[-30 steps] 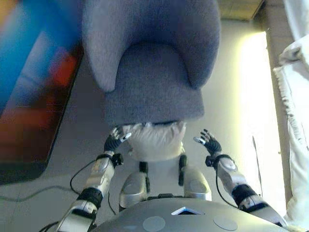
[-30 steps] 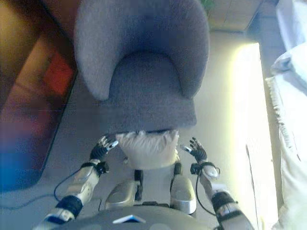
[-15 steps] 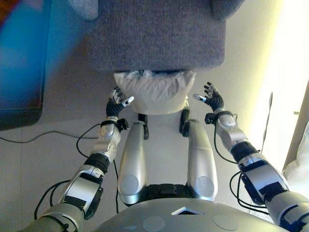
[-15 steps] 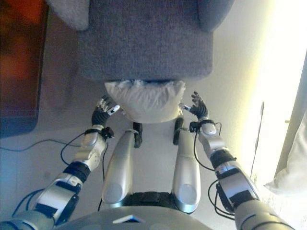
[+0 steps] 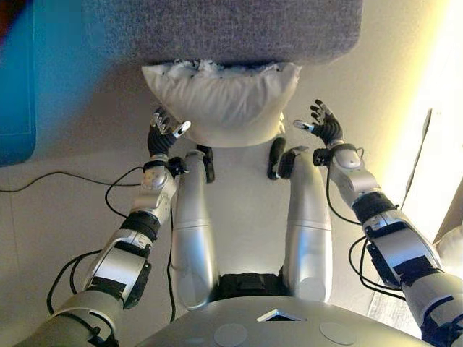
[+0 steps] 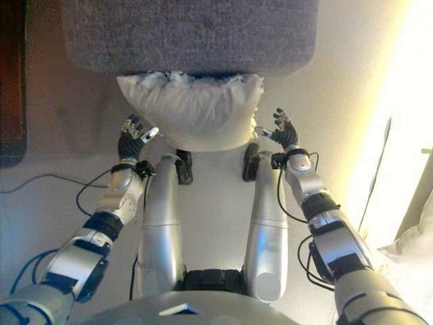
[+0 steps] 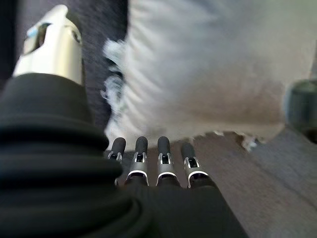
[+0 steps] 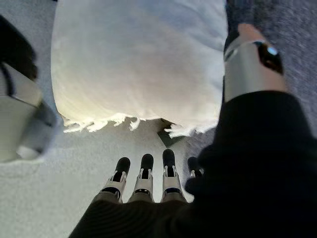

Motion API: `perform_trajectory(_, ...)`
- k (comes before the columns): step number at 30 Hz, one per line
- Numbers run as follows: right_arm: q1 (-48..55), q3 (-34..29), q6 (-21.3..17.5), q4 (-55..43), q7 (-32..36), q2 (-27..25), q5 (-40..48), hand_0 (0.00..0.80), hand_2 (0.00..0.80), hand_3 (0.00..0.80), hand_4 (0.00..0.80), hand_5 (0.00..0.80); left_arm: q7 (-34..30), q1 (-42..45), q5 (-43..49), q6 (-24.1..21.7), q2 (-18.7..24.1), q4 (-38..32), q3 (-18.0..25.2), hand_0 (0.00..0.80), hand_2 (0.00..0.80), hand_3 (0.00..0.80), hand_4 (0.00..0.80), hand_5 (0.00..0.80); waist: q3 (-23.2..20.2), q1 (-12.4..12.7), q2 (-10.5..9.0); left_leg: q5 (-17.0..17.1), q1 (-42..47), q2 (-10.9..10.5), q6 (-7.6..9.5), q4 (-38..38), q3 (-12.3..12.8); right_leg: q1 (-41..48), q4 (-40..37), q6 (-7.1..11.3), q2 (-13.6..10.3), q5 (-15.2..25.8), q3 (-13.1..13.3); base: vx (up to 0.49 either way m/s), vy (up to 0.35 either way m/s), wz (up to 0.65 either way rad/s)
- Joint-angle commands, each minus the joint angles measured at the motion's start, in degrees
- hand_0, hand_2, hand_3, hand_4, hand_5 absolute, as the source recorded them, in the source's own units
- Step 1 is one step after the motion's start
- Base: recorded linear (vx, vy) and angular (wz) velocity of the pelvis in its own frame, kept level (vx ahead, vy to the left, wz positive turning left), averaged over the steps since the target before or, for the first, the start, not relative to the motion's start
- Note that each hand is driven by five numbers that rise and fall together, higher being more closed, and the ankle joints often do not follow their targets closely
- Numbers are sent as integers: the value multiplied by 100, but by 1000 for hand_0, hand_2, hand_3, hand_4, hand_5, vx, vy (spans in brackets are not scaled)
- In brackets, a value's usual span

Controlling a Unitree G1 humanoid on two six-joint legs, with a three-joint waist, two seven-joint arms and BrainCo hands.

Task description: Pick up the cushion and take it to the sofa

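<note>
Left eye view shows your left hand and right hand spread open, flanking but clear of the cushion on the floor against the chair, apparently ready to squeeze.

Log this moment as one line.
phase: pre-grasp | cushion: on floor against armchair | left hand: open, beside it | right hand: open, beside it

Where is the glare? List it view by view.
Left eye view: glare washes out the floor on the right, beyond the right robot hand. Right eye view: same bright strip; the cushion is evenly lit. Right wrist view: brighter light along the cushion's fringed edge.
</note>
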Motion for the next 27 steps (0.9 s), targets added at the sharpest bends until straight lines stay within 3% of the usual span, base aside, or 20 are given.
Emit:
perform_trajectory(1,-79,213,8,-277,396,-161,76,0,0,0,0,0,391,-115,-199,-1,-47,167,260,0,0,0,0,0,-118,-198,206,-38,-261,-153,584,256,652,43,5,129,101,226,269,0,0,0)
perform_trajectory(6,-422,345,112,-93,531,-196,269,0,0,0,0,0,185,-459,-298,329,20,326,215,0,0,0,0,0,-119,-223,223,-39,-557,-130,569,496,675,-251,248,134,90,194,307,-4,4,7)
perform_trajectory(12,-783,497,211,-7,1018,-186,423,0,0,0,0,0,389,-974,-588,461,130,626,237,0,0,0,0,0,-91,-310,231,-30,-818,-77,522,688,728,-522,412,142,85,195,361,-21,33,-1)
perform_trajectory(17,-925,591,169,-16,1031,-159,461,0,0,0,0,0,279,-1160,-872,447,164,761,320,0,0,0,0,0,-37,-347,241,29,-928,-65,469,747,723,-647,464,152,104,245,400,-14,21,-1)
perform_trajectory(22,-1278,665,230,2,828,-205,492,0,0,0,0,0,-258,-1453,-1303,437,218,844,367,0,0,0,0,0,27,-399,300,91,-1069,-45,424,739,781,-814,468,152,108,291,453,-47,50,-2)
perform_trajectory(27,-1684,781,399,3,633,-199,589,0,0,0,0,0,-308,-1889,-1364,819,382,1065,281,0,0,0,0,0,39,-461,360,136,-1169,-4,388,720,835,-950,468,143,117,321,510,-20,69,-2)
